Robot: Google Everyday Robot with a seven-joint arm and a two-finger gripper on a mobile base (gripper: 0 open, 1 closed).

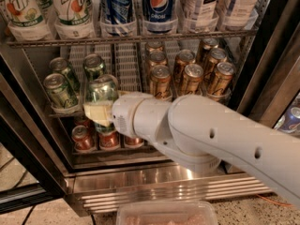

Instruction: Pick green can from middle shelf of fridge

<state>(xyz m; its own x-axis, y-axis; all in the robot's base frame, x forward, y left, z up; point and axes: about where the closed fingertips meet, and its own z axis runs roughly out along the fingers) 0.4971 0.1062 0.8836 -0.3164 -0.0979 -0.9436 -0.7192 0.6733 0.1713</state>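
Gripper [99,110] reaches into the fridge [140,187], jaws closed around the green can [102,90] at the front edge of the middle shelf [125,65]. Other green cans [60,90] stand left of the jaws, gold cans [190,78] to their right, and red cans [83,138] below.

"7UP" is being shown on the two 7UP bottles [70,6] top left, "pepsi" on the two Pepsi bottles [159,6] beside them. Nothing legible is being found on the green can [101,92] being clamped by the gripper [99,112] at the middle shelf [124,64] front
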